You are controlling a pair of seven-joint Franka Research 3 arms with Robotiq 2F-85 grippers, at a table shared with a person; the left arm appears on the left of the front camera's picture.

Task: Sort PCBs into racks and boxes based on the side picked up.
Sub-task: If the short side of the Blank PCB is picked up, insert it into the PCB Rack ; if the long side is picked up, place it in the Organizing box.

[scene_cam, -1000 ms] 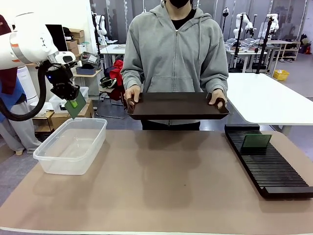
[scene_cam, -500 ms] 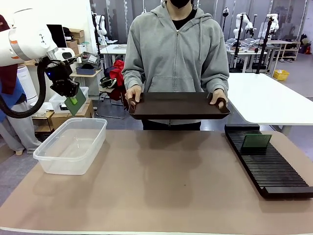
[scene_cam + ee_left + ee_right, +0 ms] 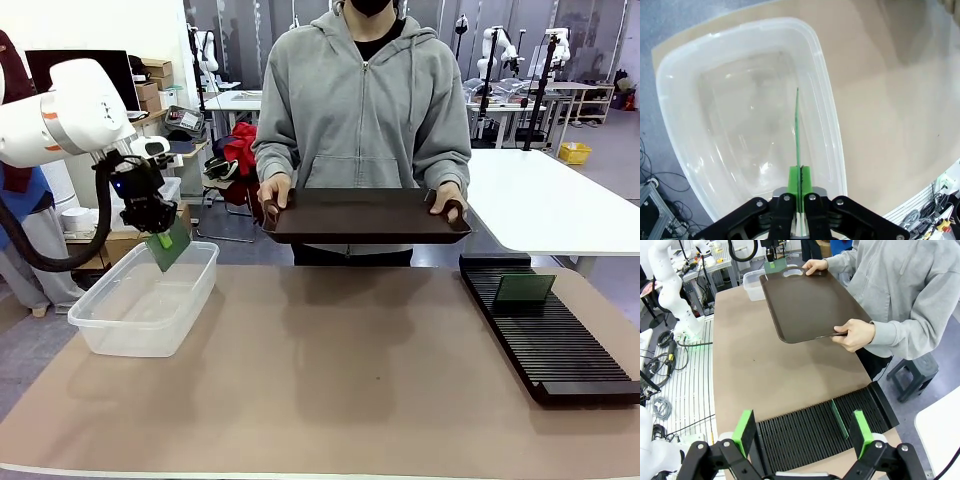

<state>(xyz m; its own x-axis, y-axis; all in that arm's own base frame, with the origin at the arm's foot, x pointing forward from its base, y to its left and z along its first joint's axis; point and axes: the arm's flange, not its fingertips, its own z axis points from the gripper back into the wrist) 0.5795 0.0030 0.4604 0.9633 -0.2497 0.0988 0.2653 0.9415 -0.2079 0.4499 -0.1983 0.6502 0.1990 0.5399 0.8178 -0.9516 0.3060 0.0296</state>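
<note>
Left gripper point(image 3: 160, 236) hangs over the far end of the clear plastic tub point(image 3: 100, 340), jaws clamped flat on the top edge of a green PCB point(image 3: 170, 248), and the board dangles tilted, its lower corner just above the tub's rim. From the left wrist camera the PCB point(image 3: 797, 130) is edge-on, a thin straight line between the green pads point(image 3: 794, 179), with the bare tub floor beneath. It doesn't sag at all, so I'd call it stiff and light; smooth faces, so a pinch near one edge looks enough, but probably wants firm pad contact. Across the table from the tub, a second PCB point(image 3: 524, 289) stands upright in a slot of the black rack point(image 3: 560, 345). Right gripper point(image 3: 804, 432) spread wide, holding nothing, above that rack. The person holds the dark brown tray point(image 3: 365, 215) level to the right of the tub
</note>
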